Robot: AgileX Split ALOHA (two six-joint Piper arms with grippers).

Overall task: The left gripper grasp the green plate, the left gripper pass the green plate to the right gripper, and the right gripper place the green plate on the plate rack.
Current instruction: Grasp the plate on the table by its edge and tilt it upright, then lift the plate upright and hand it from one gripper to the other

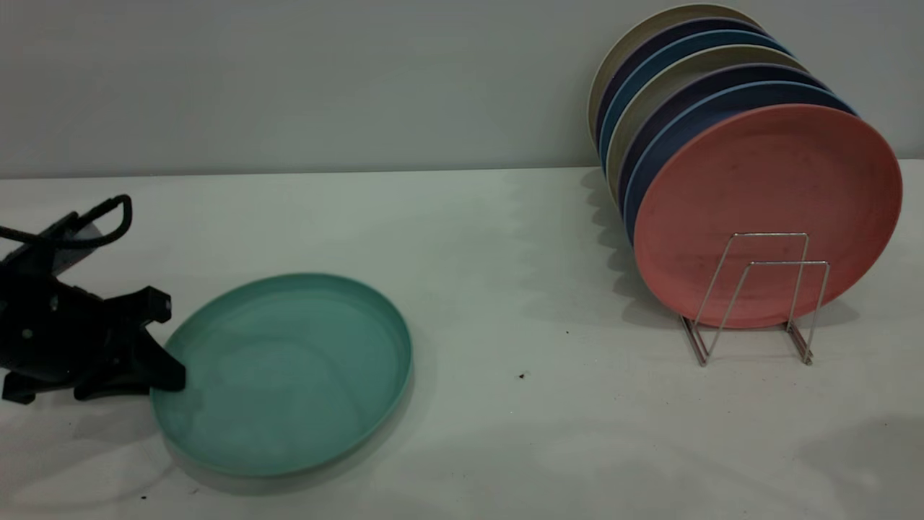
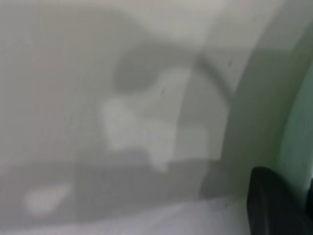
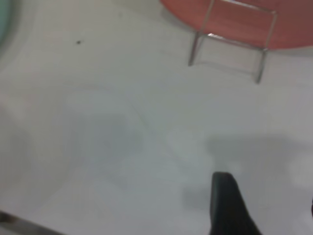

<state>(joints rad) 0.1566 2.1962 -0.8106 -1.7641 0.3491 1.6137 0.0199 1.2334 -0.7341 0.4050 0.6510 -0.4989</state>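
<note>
The green plate (image 1: 289, 372) lies on the white table at the front left. My left gripper (image 1: 164, 338) reaches in from the left, low over the table. Its jaws are nearly shut, one above the other, at the plate's left rim; the lower jaw touches the rim. In the left wrist view one black finger (image 2: 271, 203) shows beside the green plate's edge (image 2: 299, 122). The plate rack (image 1: 758, 296) stands at the right, its two front wire loops free. My right gripper (image 3: 269, 210) is outside the exterior view; it hovers open and empty over bare table in front of the rack (image 3: 230, 49).
Several plates stand in the rack, a salmon-pink plate (image 1: 765, 209) foremost, blue and beige ones behind. The pink plate's lower edge also shows in the right wrist view (image 3: 220, 14). A grey wall rises behind the table. Small dark specks (image 1: 521, 375) lie mid-table.
</note>
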